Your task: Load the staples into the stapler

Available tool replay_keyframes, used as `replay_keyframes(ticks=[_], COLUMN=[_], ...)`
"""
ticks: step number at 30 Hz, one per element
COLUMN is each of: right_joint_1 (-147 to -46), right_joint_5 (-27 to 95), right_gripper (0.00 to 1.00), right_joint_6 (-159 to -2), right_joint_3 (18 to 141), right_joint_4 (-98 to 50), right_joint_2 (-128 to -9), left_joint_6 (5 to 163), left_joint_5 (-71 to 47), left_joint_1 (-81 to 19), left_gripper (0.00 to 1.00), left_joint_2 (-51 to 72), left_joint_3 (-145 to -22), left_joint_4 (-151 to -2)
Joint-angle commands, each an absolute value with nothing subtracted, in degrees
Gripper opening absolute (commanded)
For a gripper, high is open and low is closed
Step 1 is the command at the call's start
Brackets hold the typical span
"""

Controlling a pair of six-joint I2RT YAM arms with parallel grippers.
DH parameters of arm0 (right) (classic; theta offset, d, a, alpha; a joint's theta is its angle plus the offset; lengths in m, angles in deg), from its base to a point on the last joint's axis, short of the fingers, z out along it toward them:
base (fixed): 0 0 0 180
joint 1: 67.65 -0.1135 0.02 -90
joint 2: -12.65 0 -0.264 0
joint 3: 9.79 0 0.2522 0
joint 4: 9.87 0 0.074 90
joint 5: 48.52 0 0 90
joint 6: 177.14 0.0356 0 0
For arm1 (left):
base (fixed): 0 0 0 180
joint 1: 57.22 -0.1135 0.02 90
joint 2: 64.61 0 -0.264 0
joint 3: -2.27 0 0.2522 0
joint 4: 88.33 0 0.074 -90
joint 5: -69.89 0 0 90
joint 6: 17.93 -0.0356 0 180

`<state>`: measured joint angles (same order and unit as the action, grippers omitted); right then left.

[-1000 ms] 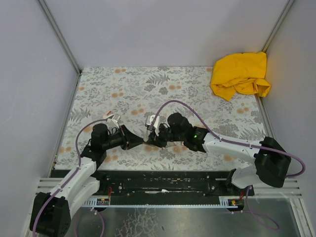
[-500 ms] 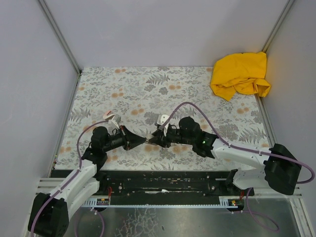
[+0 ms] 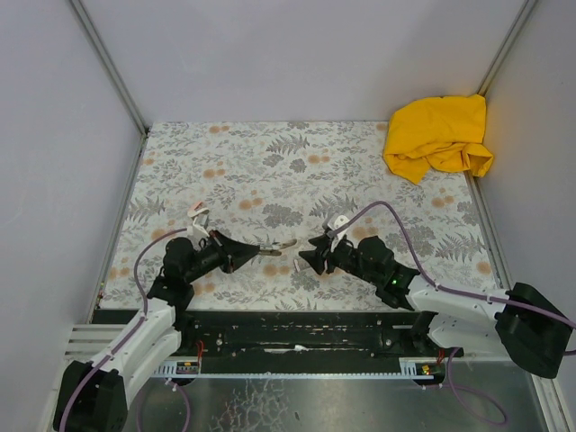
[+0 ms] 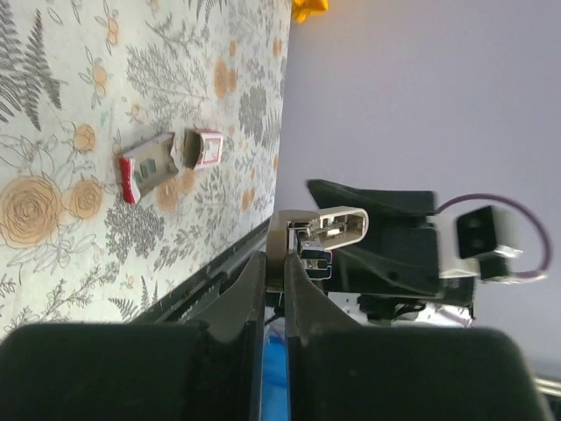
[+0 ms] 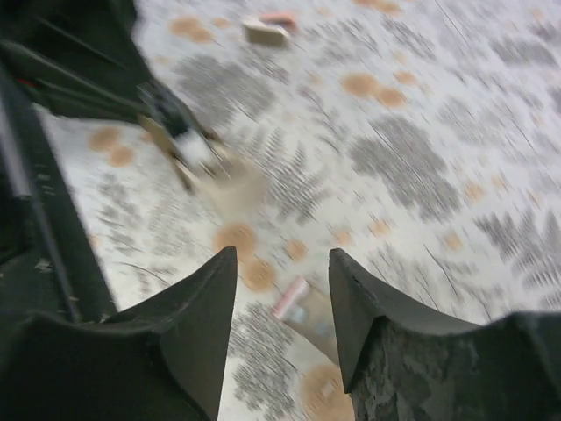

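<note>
My left gripper (image 3: 261, 253) is shut on the back end of the cream stapler (image 3: 281, 247) and holds it above the floral mat. In the left wrist view the stapler (image 4: 335, 230) sticks out past my closed fingertips (image 4: 274, 263), its silver channel showing. My right gripper (image 3: 306, 256) is open and empty, a short way right of the stapler. In the right wrist view the gripper (image 5: 282, 263) hangs over a piece of the white-and-red staple box (image 5: 307, 305); the stapler (image 5: 215, 171) is blurred ahead. The opened box (image 4: 166, 162) lies on the mat in two pieces. No loose staple strip shows.
A crumpled yellow cloth (image 3: 438, 135) lies at the back right corner. Grey walls close in the floral mat (image 3: 270, 162) on three sides. The black rail with the arm bases (image 3: 297, 333) runs along the near edge.
My right gripper has drawn back to the right, away from the stapler it was touching, and is now open. My left gripper still holds the stapler, shifted slightly left.
</note>
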<state>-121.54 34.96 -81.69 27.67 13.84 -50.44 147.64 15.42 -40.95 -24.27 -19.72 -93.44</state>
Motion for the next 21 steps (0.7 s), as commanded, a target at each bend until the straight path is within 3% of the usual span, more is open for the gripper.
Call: replay_keyframes(ticks=[1, 12, 21], right_joint_1=[-120.19, -120.08, -117.82], right_joint_5=[47.98, 52.39, 48.37], right_gripper=[0.56, 0.95, 0.9], right_joint_6=[-75.75, -61.54, -49.95], right_joint_3=[22.82, 27.11, 48.23], right_joint_4=[19.28, 4.07, -17.45], right_joint_2=[-48.55, -37.4, -48.7], left_joint_6=[149.81, 144.06, 142.1], left_joint_5=[12.04, 7.38, 7.26], left_joint_1=[-41.85, -42.0, -42.0], left_gripper=[0.0, 0.0, 0.0], left_joint_2=[-25.8, -27.0, -28.08], left_joint_3=[-19.41, -19.78, -19.59], left_joint_4=[-97.52, -94.61, -95.56])
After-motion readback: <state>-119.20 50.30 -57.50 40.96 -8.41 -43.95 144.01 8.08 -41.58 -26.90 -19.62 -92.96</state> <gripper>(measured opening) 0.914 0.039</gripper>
